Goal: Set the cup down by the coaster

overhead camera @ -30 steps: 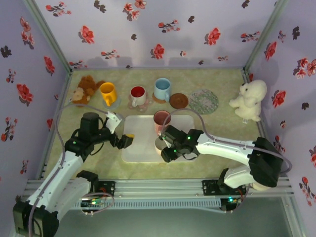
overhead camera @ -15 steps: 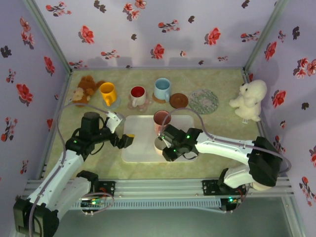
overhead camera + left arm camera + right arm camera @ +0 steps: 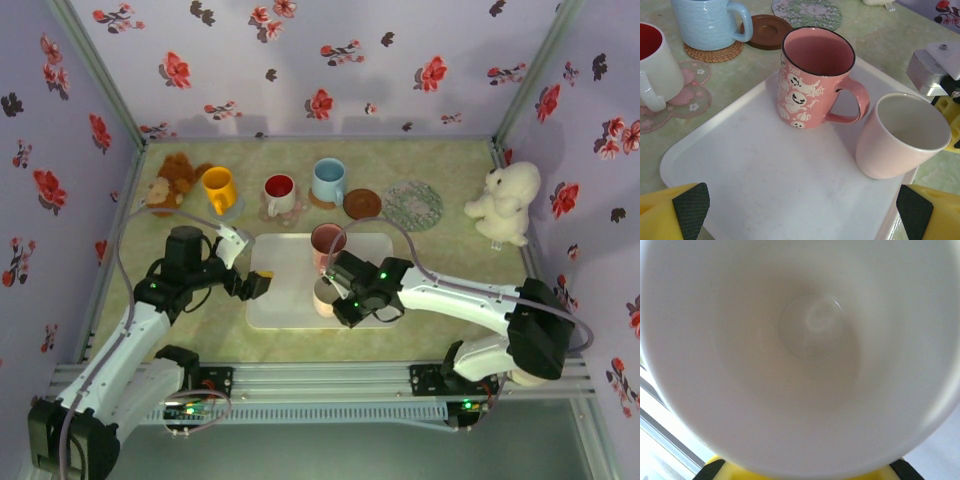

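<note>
Grasp stage of the cup transfer, with the white tray [image 3: 280, 300] as the reference. At the tray's near-left corner the left gripper [image 3: 247, 263] hovers with its fingers spread to their widest, holding nothing.

Over the tray's near-right part, the right gripper [image 3: 336, 297] has drawn its fingers in during the last second, from a loose straddle to a pinch on the pale pink cup [image 3: 900, 137]. The contact itself is hidden behind the cup's body. The cup rests on the tray but is tilted, its mouth turned toward the right gripper, which suggests the grip has taken hold.

Just beyond the cup, at the tray's far edge, stands the ghost-printed mug [image 3: 810, 82], near the cup but apart from it. Past the tray's far-right corner lie two bare coasters, the brown coaster [image 3: 362, 203] and the floral coaster [image 3: 413, 204]. The blue mug [image 3: 328, 180], white mug [image 3: 280, 190] and yellow mug [image 3: 218, 188] stand in a row beyond the tray's far edge.

Judged consequence: the grasp appears secured and the carry has not yet begun. The cup is well apart from either bare coaster, and its lift must clear the ghost-printed mug.
</note>
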{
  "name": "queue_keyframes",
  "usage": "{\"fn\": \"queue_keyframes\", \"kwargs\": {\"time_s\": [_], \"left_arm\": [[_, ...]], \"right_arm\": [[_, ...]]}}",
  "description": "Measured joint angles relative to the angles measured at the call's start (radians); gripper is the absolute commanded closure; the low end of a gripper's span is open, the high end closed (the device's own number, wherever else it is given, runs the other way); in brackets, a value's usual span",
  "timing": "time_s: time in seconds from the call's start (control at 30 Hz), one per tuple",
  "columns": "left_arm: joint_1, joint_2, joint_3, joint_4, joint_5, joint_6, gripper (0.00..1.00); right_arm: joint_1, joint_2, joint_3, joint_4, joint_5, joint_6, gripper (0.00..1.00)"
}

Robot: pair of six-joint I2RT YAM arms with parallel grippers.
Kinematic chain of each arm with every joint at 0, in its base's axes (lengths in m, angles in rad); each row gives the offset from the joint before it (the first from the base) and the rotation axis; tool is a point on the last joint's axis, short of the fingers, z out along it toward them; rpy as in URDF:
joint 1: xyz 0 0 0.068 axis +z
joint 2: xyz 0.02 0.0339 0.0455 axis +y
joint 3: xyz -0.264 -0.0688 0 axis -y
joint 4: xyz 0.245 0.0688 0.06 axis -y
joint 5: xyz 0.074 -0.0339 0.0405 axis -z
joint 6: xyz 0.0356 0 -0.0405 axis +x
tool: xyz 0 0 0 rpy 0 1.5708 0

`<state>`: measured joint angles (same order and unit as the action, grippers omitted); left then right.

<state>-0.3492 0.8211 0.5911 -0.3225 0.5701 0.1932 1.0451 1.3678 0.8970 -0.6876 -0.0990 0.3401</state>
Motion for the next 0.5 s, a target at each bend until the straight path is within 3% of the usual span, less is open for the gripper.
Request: {"fn": "queue_keyframes", "kwargs": {"time_s": [0.13, 0.5], "left_arm": [[0.0, 0.01, 0.0, 0.001, 0.0, 0.0, 0.01], [0.0, 0.053, 0.008, 0.008, 0.0, -0.004, 0.01]], "right_arm": [[0.0, -0.021, 0.0, -0.026, 0.019, 0.0, 1.0], [-0.039, -0.132, 0.0, -0.089, 0.1, 0.0, 1.0]]}}
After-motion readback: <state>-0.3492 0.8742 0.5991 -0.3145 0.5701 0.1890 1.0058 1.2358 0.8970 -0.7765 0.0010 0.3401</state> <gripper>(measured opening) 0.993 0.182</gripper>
